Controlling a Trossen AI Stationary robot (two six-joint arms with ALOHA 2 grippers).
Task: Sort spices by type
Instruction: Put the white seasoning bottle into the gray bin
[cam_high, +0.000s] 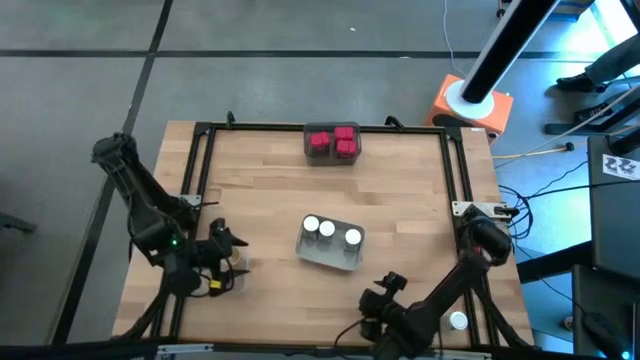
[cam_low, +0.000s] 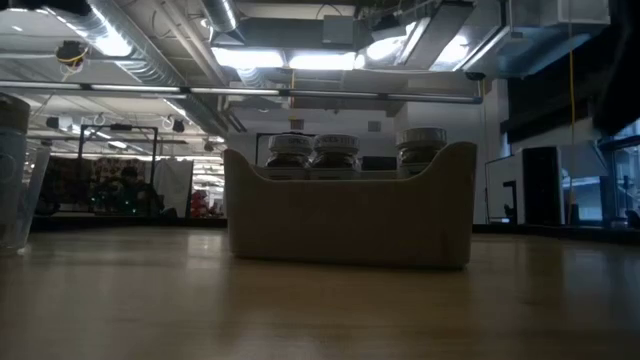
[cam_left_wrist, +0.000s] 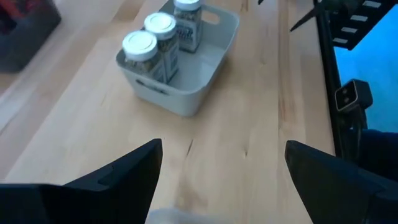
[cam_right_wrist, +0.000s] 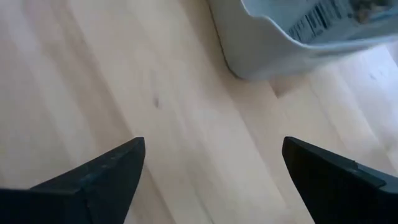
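From my station I take the grey rectangular plastic tray (cam_high: 331, 250) at the middle of the pale wooden bench (cam_high: 270, 180) as my landmark: it holds three round white-topped spice jars (cam_high: 329, 229) in a row along one long wall, with bare floor left in the rest of it. Well beyond the tray, at the far edge of the bench, a dark tray (cam_high: 332, 144) holds three red blocky spice jars (cam_high: 333, 140). The left pincer (cam_high: 222, 262) sits to the tray's left near the front-left corner of the bench, released, its two fingers spread wide with nothing between them; just beside it stands a clear container (cam_high: 232, 277), whose contents I cannot make out. The left wrist view looks straight along the bench at the tray's short end, so the tray's long axis runs roughly away from that pincer. The right pincer (cam_high: 385, 292) hangs just in front of the tray's right corner, also released and empty, and is the nearer of the two to the tray. I judge the sorting nearly done; any tan-topped jars are not clearly visible. Open bench lies between the two trays and to either side, while the black frame rails (cam_high: 455, 170) bound the sides.
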